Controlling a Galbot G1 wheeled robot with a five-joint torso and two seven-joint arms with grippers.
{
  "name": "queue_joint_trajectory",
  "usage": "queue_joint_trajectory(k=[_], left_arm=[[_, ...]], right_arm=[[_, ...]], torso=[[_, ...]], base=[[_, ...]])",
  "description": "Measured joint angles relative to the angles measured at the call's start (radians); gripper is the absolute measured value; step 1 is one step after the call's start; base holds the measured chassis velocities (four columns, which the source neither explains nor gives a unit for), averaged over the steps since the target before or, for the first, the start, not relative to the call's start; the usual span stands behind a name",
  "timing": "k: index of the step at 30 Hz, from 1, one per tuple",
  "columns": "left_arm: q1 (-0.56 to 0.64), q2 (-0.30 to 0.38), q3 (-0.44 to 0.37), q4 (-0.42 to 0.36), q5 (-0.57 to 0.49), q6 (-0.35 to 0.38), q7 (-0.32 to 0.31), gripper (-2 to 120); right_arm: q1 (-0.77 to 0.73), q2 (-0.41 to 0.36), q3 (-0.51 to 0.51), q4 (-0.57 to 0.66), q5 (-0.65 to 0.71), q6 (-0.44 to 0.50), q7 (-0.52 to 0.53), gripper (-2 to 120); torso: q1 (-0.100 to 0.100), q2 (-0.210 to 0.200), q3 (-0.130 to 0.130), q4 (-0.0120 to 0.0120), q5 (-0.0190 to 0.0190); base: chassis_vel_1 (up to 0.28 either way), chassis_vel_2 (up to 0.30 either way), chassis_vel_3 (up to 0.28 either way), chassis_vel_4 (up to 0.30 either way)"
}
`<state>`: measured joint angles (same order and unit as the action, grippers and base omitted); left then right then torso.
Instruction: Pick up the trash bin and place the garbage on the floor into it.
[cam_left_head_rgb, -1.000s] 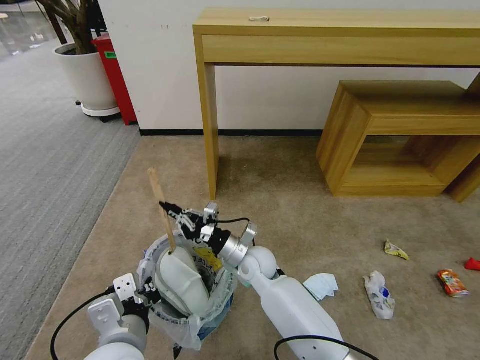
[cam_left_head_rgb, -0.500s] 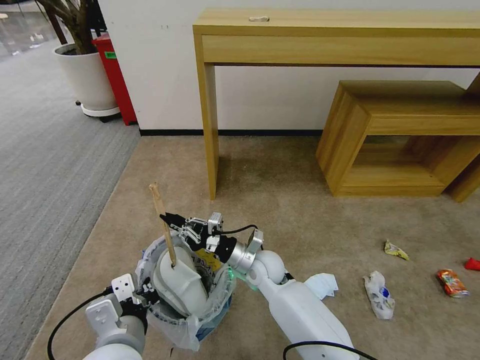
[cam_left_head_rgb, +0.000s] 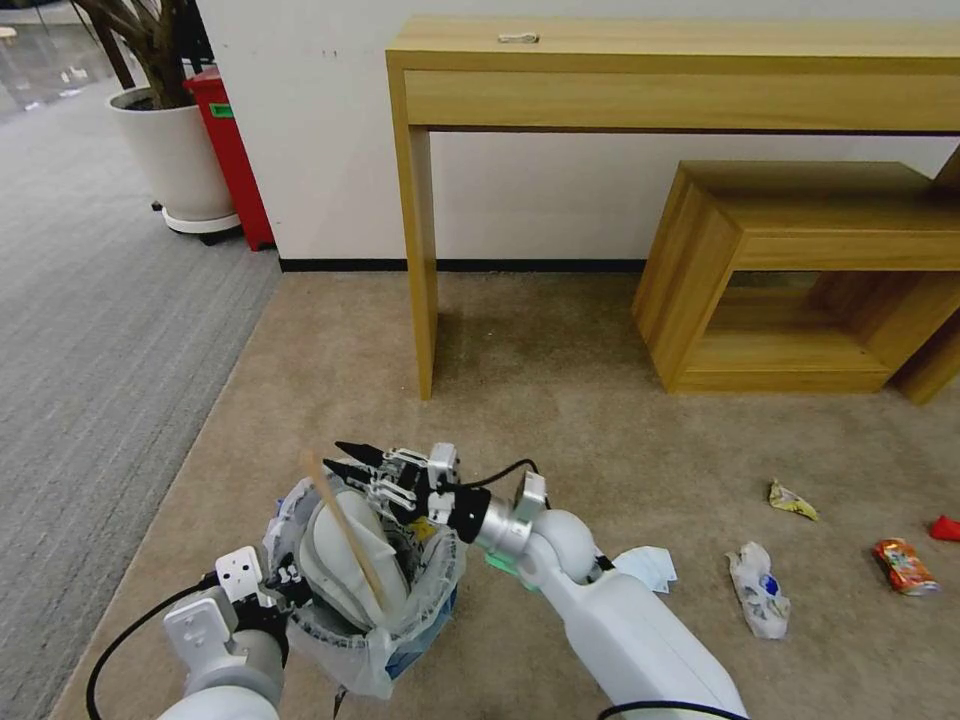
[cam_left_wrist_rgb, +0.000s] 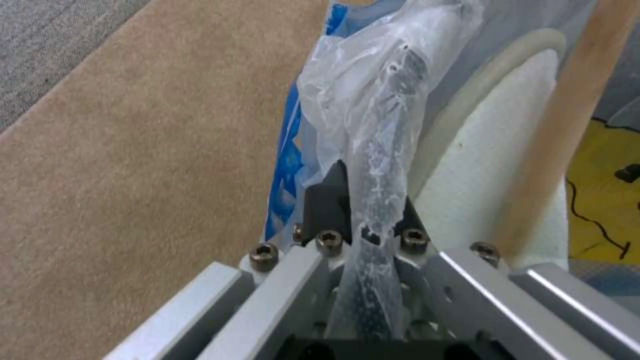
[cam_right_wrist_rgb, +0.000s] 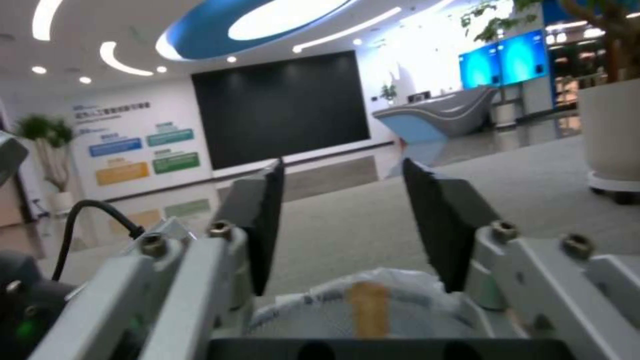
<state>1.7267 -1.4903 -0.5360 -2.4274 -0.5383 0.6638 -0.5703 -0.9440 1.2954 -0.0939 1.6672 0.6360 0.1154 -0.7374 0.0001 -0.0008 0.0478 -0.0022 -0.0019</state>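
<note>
The trash bin (cam_left_head_rgb: 425, 600), lined with a crinkly bag, hangs low over the beige floor (cam_left_head_rgb: 580, 420). My left gripper (cam_left_head_rgb: 287, 583) is shut on its rim and bag (cam_left_wrist_rgb: 373, 150). Inside lie a white slipper (cam_left_head_rgb: 335, 560) and a wooden stick (cam_left_head_rgb: 345, 525) leaning across it. My right gripper (cam_left_head_rgb: 345, 458) hovers just above the bin's far rim, open and empty (cam_right_wrist_rgb: 340, 220). More garbage lies on the carpet to the right: a tissue pack (cam_left_head_rgb: 648, 568), a crumpled white piece (cam_left_head_rgb: 758, 590), a yellow wrapper (cam_left_head_rgb: 792, 500) and red wrappers (cam_left_head_rgb: 903, 565).
A wooden table leg (cam_left_head_rgb: 422, 300) stands just beyond the bin, and a low wooden shelf (cam_left_head_rgb: 790, 280) sits at the back right. Grey ribbed carpet (cam_left_head_rgb: 90, 350) runs along the left, with a white plant pot (cam_left_head_rgb: 175, 150) and a red bin (cam_left_head_rgb: 232, 150) by the wall.
My right gripper has opened and let go of the wooden stick, which dropped and tipped over into the bin. The gripper has moved nearer.
</note>
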Motion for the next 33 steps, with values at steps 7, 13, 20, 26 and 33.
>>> queue_joint_trajectory(k=[7,13,20,26,33], left_arm=[[-0.029,0.014,-0.028,0.005,-0.036,0.005,0.000,0],[-0.041,0.029,-0.046,0.004,-0.068,0.004,0.010,0],[-0.053,0.044,-0.058,0.017,-0.066,-0.018,0.025,0],[-0.027,0.055,-0.040,0.036,0.039,-0.126,0.055,0],[-0.035,0.074,-0.059,0.041,0.045,-0.146,0.055,0]], right_arm=[[-0.052,-0.057,0.101,0.134,0.006,0.001,0.221,76],[-0.070,-0.066,0.219,0.173,-0.033,0.063,0.332,93],[-0.134,-0.062,0.412,0.209,-0.141,0.121,0.464,100],[-0.332,-0.042,0.690,0.287,-0.170,0.101,0.577,100],[-0.425,-0.036,0.829,0.328,-0.269,0.196,0.570,100]], torso=[[0.000,0.000,0.000,0.0000,0.0000],[0.000,0.000,0.000,0.0000,-0.0001],[0.000,0.000,0.000,0.0002,0.0000],[0.000,0.000,0.000,-0.0001,0.0001],[0.000,0.000,0.000,0.0000,-0.0001]], base=[[0.000,0.000,0.000,0.000],[0.000,0.000,0.000,0.000],[0.000,0.000,0.000,0.000],[0.000,0.000,0.000,0.000],[0.000,0.000,0.000,0.000]])
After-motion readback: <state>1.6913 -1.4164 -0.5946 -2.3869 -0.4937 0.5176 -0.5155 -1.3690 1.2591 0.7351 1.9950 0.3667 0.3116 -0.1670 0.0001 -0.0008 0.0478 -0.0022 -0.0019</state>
